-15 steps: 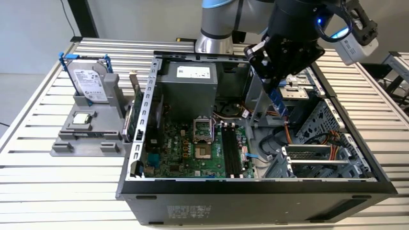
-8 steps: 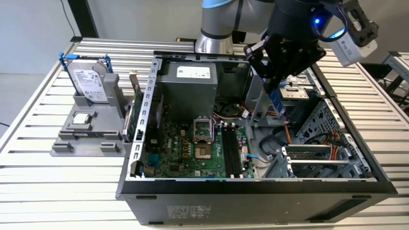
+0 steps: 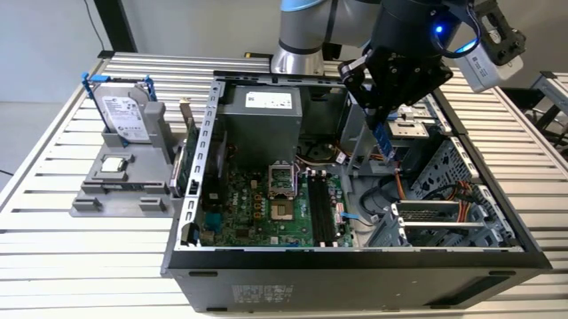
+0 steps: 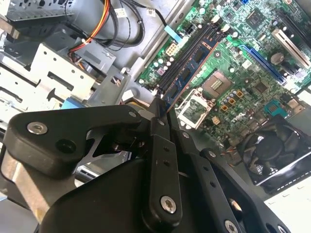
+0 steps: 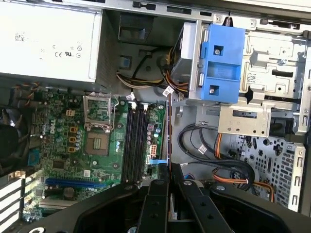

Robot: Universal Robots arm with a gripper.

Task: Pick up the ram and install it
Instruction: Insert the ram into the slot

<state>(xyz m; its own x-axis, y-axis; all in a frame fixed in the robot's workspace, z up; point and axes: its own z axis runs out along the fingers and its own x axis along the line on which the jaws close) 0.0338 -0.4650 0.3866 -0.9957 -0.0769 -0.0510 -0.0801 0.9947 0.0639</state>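
Observation:
My gripper (image 3: pixel 380 114) hangs over the open computer case (image 3: pixel 355 256), above its middle and toward the exterior view's right. It is shut on the ram (image 3: pixel 384 143), a thin long stick that points down out of the fingers. In the second wrist view the ram (image 4: pixel 190 72) reaches from the gripper (image 4: pixel 163 114) toward the motherboard, its dark chips showing. The first wrist view has the ram (image 5: pixel 168 138) edge-on, beside the black memory slots (image 5: pixel 136 141) and well above them. The gripper (image 5: pixel 170 178) is clamped on its near end. The memory slots (image 3: pixel 321 209) look bare.
The grey power supply (image 3: pixel 262 119) fills the case's back left corner. A metal drive cage (image 3: pixel 443 206) with orange cables and a blue bracket (image 5: pixel 221 63) takes up the case's right side in the exterior view. Outside, a grey stand (image 3: pixel 124 179) carries a hard drive (image 3: pixel 124 113) and a processor chip (image 3: pixel 114 166).

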